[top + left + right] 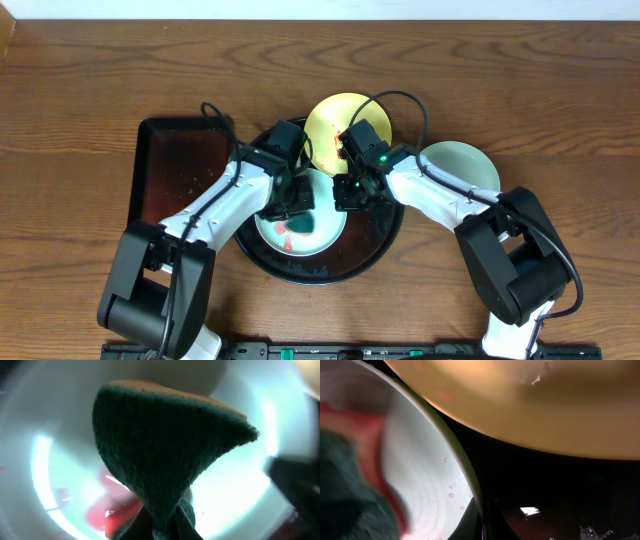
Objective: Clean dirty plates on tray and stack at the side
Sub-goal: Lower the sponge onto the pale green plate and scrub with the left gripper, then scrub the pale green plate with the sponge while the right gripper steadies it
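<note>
Wooden table point(80, 120); left gripper point(294, 207) clamped sponge point(165, 455) over smeared plate point(318, 238) on tray point(385, 242), so scrubbing step was underway. Grip of right gripper point(350, 190) couldn't be told; next move needed wiping across red sauce point(116, 510).

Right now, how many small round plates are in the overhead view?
3. A pale yellow plate at the far edge of the round black tray; a smeared blue-green plate in its middle; another blue-green plate on the table right of it.

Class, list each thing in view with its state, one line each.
Sponge: clamped in left gripper, over middle plate.
Middle plate: on tray, red-smeared.
Yellow plate: overlapping tray's far rim.
Right plate: on table, no smears seen.
Right gripper: at middle plate's edge, jaws unclear.
</note>
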{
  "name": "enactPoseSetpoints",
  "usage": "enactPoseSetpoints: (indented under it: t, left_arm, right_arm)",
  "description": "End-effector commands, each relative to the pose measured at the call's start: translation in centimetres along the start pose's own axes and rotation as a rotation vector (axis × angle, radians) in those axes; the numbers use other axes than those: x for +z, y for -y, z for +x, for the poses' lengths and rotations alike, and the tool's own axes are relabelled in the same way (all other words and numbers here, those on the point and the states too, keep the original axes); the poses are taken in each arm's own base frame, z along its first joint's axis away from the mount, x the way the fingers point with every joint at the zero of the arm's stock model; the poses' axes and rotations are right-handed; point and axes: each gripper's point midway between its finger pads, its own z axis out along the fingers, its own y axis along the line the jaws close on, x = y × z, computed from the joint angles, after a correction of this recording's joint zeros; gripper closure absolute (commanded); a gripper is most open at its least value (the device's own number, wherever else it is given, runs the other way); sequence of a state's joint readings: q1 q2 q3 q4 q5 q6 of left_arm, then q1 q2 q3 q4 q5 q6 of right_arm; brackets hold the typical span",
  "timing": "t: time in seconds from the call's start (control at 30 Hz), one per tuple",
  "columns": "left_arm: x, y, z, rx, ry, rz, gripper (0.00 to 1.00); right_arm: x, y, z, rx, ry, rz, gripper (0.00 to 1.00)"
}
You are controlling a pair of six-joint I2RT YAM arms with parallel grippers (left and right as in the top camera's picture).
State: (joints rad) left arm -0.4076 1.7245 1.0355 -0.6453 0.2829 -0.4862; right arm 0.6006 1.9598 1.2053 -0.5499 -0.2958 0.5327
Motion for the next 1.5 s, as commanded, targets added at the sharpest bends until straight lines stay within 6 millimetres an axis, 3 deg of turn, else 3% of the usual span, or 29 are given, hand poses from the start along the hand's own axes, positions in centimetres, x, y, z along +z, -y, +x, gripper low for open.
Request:
enactPoseSetpoints:
  t: [0.0, 0.13, 0.3, 0.4, 0.53, 0.63, 0.77, 0.93, 1.2, 1.37, 1.47]
  left_arm:
    - [-0.1, 3.7, 1.6, 0.131, -0.085, 0.217, 0.93]
    - [0.2, 2.0, 0.1, 0.113, -0.015, 0.116, 0.93]
    - [-0.3, -3.3, -3.6, -0.035, 0.184, -0.176, 0.93]
    - [-1.4, -5.4, -5.7, -0.065, 0.309, -0.307, 0.93]
    - [-2.6, -6.3, -7.7, -0.073, 0.424, -0.380, 0.93]
    - [-2.7, -6.3, -8.1, -0.074, 0.444, -0.385, 0.93]
    - [-2.0, -5.8, -6.7, -0.063, 0.370, -0.350, 0.93]
    - [-0.4, -4.0, -2.9, 0.023, 0.157, -0.221, 0.93]
    - [-0.3, 3.2, 2.3, 0.305, -0.101, 0.228, 0.92]
    - [-0.1, 2.6, 2.0, 0.306, -0.090, 0.192, 0.93]
    - [0.2, 0.1, 1.2, 0.234, -0.056, 0.043, 0.92]
  right_arm:
    - [0.2, -0.1, -0.4, 0.009, 0.007, 0.008, 0.99]
    - [0.2, -0.1, -0.4, 0.009, 0.007, 0.008, 0.99]
    - [0.2, -0.1, -0.4, 0.009, 0.007, 0.008, 0.99]
    - [0.2, -0.1, -0.4, 0.008, 0.007, 0.008, 0.99]
    - [0.2, -0.1, -0.4, 0.006, 0.006, 0.008, 0.99]
    - [0.2, -0.1, -0.4, 0.006, 0.006, 0.008, 0.99]
    - [0.2, -0.1, -0.4, 0.006, 0.007, 0.008, 0.99]
    - [0.2, -0.1, -0.4, 0.006, 0.007, 0.008, 0.99]
    - [0.2, -0.1, -0.4, 0.006, 0.007, 0.008, 0.99]
    - [0.2, -0.1, -0.4, 0.006, 0.006, 0.008, 0.99]
    - [0.2, -0.1, -0.4, 0.006, 0.006, 0.008, 0.99]
